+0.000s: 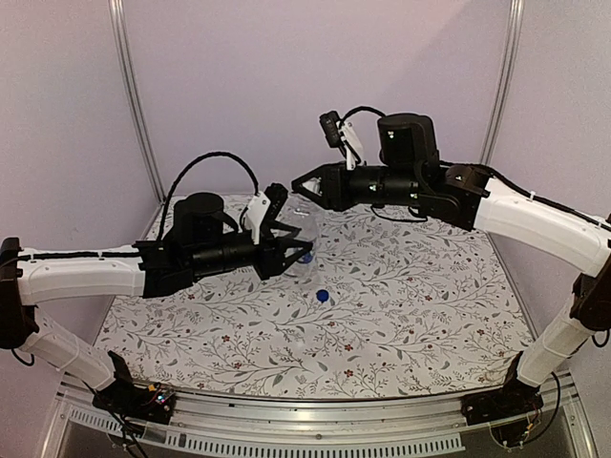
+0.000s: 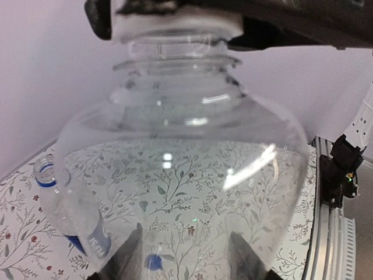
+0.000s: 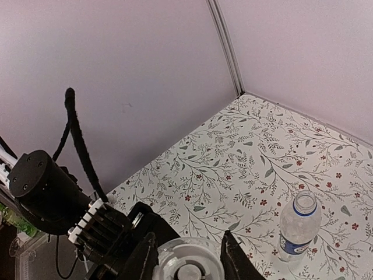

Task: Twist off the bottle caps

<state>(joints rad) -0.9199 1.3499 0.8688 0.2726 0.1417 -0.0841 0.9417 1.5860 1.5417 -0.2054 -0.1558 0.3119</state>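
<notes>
My left gripper point(image 1: 298, 250) is opening around the body of the transparent unlabelled bottle point(image 1: 307, 229). In the left wrist view that bottle point(image 2: 186, 163) fills the frame, and my fingers point(image 2: 125, 256) show through it. My right gripper point(image 1: 299, 186) is above, shut on the bottle's pale cap point(image 2: 175, 23). In the right wrist view the cap point(image 3: 189, 265) sits between the right fingers point(image 3: 145, 256). The labelled bottle point(image 3: 298, 227) stands open beside it, a blue ring on its neck, and also shows in the left wrist view point(image 2: 64, 210). The bright blue cap point(image 1: 323, 296) lies on the cloth.
A floral cloth point(image 1: 401, 315) covers the table. Lilac walls with metal posts point(image 1: 134, 105) close the back and sides. A metal rail point(image 1: 315, 425) runs along the near edge. The left arm's wrist and cable point(image 3: 46, 192) sit close under my right gripper.
</notes>
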